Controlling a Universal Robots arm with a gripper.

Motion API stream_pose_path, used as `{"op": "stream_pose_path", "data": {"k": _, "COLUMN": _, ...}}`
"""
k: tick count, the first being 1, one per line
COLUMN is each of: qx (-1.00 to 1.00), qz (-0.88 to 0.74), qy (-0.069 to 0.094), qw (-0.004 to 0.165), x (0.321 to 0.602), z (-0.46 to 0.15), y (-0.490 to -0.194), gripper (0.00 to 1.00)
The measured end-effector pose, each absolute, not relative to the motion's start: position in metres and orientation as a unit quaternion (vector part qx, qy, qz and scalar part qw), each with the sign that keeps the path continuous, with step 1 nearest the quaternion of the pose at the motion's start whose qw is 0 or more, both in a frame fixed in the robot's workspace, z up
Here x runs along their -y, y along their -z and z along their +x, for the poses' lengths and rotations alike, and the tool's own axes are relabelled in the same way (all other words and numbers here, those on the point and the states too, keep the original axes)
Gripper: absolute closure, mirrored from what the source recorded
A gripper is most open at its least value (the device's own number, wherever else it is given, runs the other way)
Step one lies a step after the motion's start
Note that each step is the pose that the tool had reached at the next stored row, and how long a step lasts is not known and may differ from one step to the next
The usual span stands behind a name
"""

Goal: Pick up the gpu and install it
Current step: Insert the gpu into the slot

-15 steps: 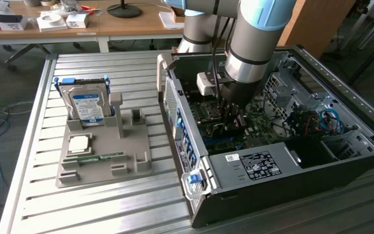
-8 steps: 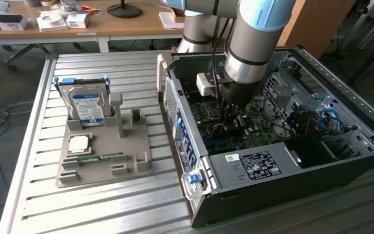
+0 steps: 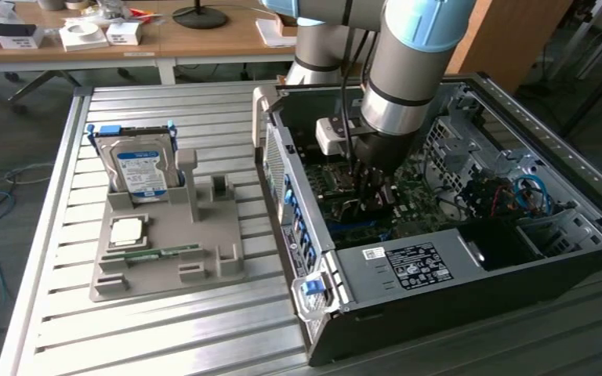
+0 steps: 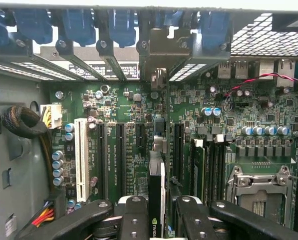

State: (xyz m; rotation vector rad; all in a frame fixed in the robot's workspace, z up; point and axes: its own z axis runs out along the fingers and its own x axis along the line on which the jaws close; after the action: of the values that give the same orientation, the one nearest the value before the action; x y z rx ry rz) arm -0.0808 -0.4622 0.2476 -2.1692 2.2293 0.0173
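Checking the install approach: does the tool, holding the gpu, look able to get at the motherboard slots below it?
Probably yes. The tool grips the gpu edge-on inside the open case, directly over the slots, with nothing visibly between them.

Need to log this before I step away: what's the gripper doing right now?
Gripper: closed on the gpu, holding it edge-on above the motherboard inside the computer case.

Arm (image 3: 411, 70): grey cylindrical links, light-blue joint caps, black ring band. Gripper (image 4: 161, 220): black linked fingers (image 4: 84, 220) fastened by round silver screws.
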Motion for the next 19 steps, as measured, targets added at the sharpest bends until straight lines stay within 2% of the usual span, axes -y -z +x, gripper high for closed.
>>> {"op": "stream_pose_path", "data": {"k": 6, "qx": -0.717, "qz": -0.697, "qy": -0.006, "qw": 0.016, "x": 0.462, "z": -0.081, "y": -0.248, "gripper": 0.73}}
{"op": "stream_pose_path", "data": {"k": 7, "qx": -0.717, "qz": -0.697, "qy": -0.006, "qw": 0.016, "x": 0.462, "z": -0.081, "y": -0.248, "gripper": 0.67}}
{"op": "stream_pose_path", "data": {"k": 12, "qx": -0.717, "qz": -0.697, "qy": -0.006, "qw": 0.016, "x": 0.462, "z": -0.081, "y": -0.25, "gripper": 0.67}}
{"op": "stream_pose_path", "data": {"k": 19, "qx": -0.717, "qz": -0.697, "qy": -0.006, "qw": 0.016, "x": 0.462, "z": -0.081, "y": -0.268, "gripper": 0.67}}
